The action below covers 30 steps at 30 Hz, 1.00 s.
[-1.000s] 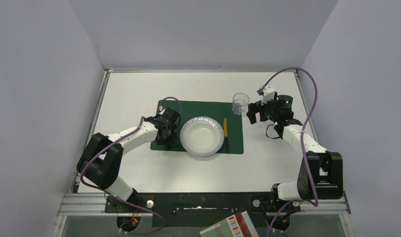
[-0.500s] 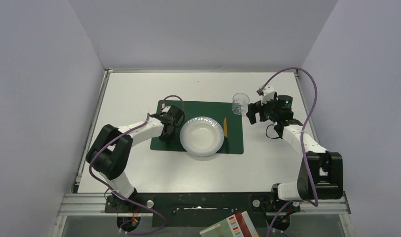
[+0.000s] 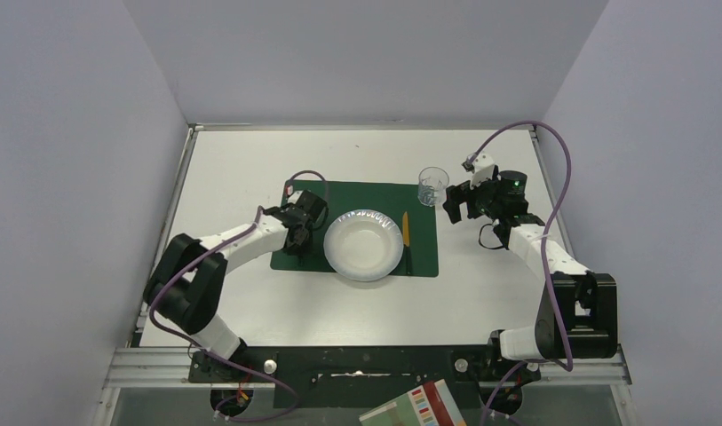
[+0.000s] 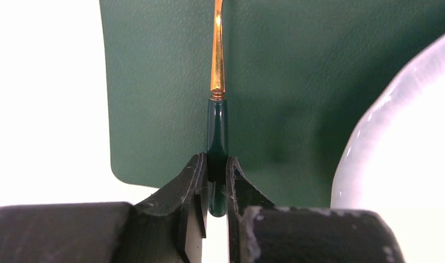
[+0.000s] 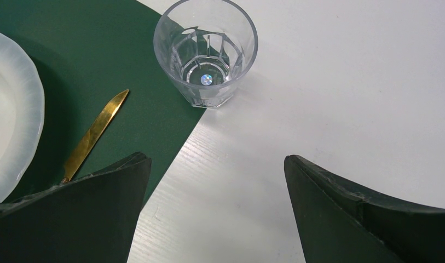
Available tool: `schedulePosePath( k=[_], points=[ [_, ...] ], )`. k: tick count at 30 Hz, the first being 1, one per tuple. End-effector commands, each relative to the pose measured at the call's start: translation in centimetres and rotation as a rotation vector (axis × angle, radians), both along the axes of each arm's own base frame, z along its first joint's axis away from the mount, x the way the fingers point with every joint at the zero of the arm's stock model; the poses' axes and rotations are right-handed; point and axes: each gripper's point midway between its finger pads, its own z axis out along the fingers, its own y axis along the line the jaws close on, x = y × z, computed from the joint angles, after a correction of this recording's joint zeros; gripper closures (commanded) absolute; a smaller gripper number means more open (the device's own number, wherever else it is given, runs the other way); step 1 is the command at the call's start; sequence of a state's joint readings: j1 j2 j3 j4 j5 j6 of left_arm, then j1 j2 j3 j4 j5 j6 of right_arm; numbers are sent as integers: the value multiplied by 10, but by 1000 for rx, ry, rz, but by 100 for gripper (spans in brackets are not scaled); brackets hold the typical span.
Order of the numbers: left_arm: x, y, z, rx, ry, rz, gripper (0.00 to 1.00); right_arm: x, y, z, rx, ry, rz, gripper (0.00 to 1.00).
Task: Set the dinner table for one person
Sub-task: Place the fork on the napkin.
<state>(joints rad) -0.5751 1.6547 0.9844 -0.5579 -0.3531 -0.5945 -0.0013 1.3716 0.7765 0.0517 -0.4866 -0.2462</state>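
Our one place setting, mid-table

We find the placemat [image 3: 368,197] lying at the middle of the dinner table [image 3: 241,164], with the plate [image 3: 364,246] on the mat's centre. The knife [image 3: 406,232] lies on the mat just right of the plate, running near to far. The glass [image 3: 432,185] stands at the mat's far right corner. The right fingers [image 3: 452,206] are spread wide just right of the glass, apart from it. Left of the plate, over the mat's left strip, a utensil [image 4: 218,118] runs near to far, its handle pinched between the left fingers [image 4: 201,171].
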Motion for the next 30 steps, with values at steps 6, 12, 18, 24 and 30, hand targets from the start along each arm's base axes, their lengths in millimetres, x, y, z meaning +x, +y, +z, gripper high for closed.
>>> schedulePosePath(
  k=[6, 12, 18, 24, 30],
  points=[
    [-8, -1, 19, -111, -54, -21, 100, 9, -1, 15, 11, -62, 0, 2],
    [-7, -9, 11, -107, -26, -36, 100, 9, -1, 16, 12, -64, -3, 2],
    [-3, -19, 5, -69, 0, -48, 100, 8, -2, 18, 11, -69, -3, 2],
    [2, -26, 4, -52, 2, -58, 100, 8, -1, 16, 12, -65, 4, 2],
    [3, -28, 4, -47, 4, -61, 100, 7, 0, 17, 14, -65, 8, 2]
  ],
)
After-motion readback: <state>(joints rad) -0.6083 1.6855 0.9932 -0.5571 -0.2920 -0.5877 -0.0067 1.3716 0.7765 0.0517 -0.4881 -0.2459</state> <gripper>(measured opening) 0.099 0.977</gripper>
